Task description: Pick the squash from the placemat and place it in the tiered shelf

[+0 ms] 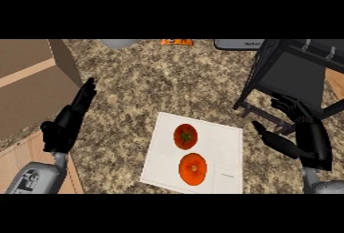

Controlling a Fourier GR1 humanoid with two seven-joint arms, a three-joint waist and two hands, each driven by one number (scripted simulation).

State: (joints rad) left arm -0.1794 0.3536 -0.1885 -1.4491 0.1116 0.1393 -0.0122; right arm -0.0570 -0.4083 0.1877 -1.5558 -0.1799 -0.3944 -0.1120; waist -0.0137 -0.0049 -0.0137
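On the white placemat (225, 143) lie two round things: a red tomato-like one (185, 136) with a green stem, and nearer to me an orange squash (193, 169). The black tiered shelf (295, 75) stands at the upper right. My right hand (304, 136) hovers open to the right of the placemat, just in front of the shelf's lower frame, holding nothing. My left hand (67, 120) rests open at the left edge, fingers pointing up, away from the placemat.
A brown box or cabinet (33, 77) fills the upper left. At the far edge sit a grey round object (119, 43), an orange packet (176, 42) and a grey appliance (238, 44). The speckled counter (161, 82) lies between them.
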